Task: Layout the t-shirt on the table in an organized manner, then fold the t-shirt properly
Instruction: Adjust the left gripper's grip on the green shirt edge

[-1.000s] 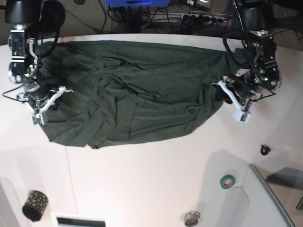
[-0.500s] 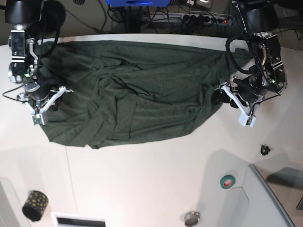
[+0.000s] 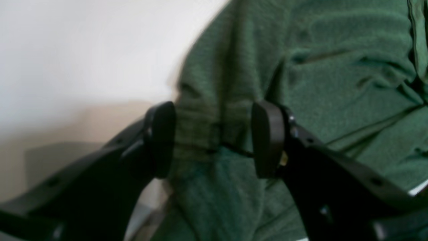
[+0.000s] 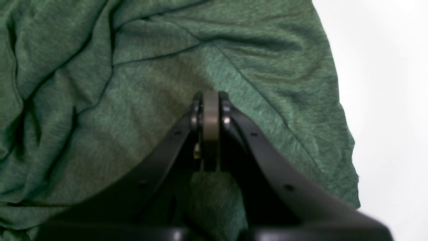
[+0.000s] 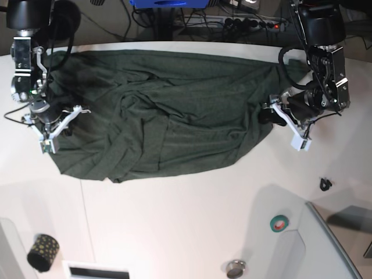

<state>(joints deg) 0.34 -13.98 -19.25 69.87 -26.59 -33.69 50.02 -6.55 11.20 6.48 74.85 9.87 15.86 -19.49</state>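
Observation:
The dark green t-shirt lies spread and wrinkled across the far half of the white table. My left gripper is at the shirt's right edge. In the left wrist view this gripper is open, its pads on either side of a bunched fold of the t-shirt. My right gripper rests over the shirt's left edge. The right wrist view shows that gripper shut, its tips pressed together just above the t-shirt; no cloth shows between them.
A teal tape roll, a small black clip and a round metal piece lie at the near right beside a grey raised tray. A dark patterned roll stands near left. Cables run behind the far edge.
The left gripper has stayed at the shirt's right edge, its jaws now wider apart around the fold. The right arm has stayed put.

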